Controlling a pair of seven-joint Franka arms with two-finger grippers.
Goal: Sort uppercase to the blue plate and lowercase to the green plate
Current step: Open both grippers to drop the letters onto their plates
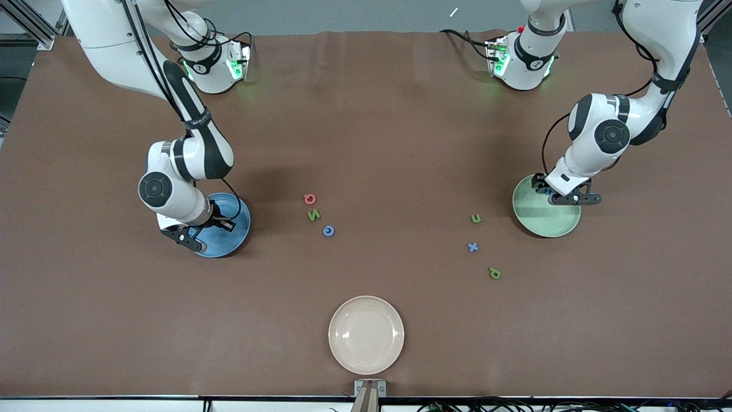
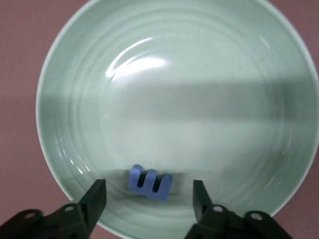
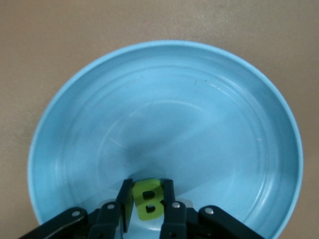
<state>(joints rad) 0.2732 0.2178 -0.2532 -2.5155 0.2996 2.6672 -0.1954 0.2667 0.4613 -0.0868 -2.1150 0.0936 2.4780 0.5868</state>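
Covering the whole desk is a plain brown mat, with grey floor showing past its upper edge and cables trailing along the camera-side edge. Both arm bases glow green at twelve o'clock.

The left end effector hangs low over the green plate, fingers spread apart, and a blue m lies on the plate between them, touching neither. The right end effector sits low over the blue plate, pinching a green B.

Loose on the mat between the two plates: a red Q, a green N and a blue C clustered nearer the blue plate, then a green u, a blue x and a green p nearer the green one. A cream plate rests at six o'clock, well apart from the letters.
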